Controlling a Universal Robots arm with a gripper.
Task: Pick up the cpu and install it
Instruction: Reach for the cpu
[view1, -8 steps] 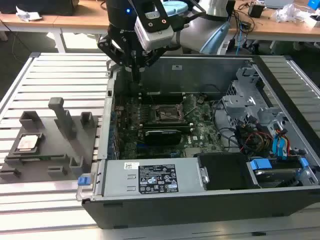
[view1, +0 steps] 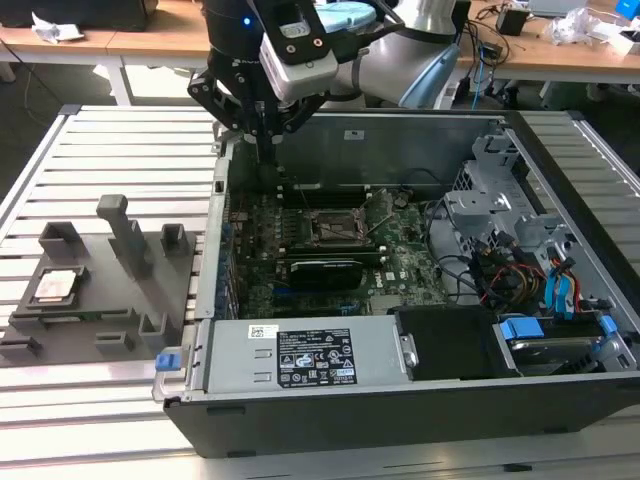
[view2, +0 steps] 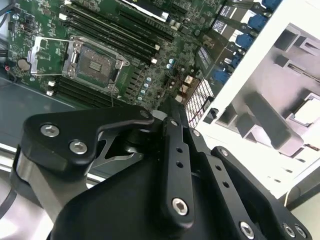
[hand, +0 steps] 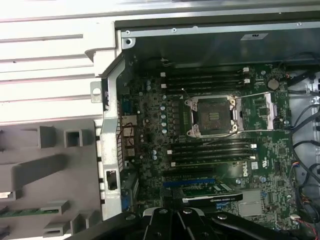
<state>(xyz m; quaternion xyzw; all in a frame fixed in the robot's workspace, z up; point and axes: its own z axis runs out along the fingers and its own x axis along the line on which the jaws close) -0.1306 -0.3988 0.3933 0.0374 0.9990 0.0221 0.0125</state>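
We are hovering the gripper (view1: 271, 150), jaws together and empty — cpu (view1: 57, 287) sitting lower left in the exterior view, socket (view1: 335, 228) unfilled.

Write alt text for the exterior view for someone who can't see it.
A robot arm's shut gripper hangs over the far edge of an open computer case. The cpu lies in a grey holder outside the case, on the exterior view's left, and the motherboard's socket stands open and bare.
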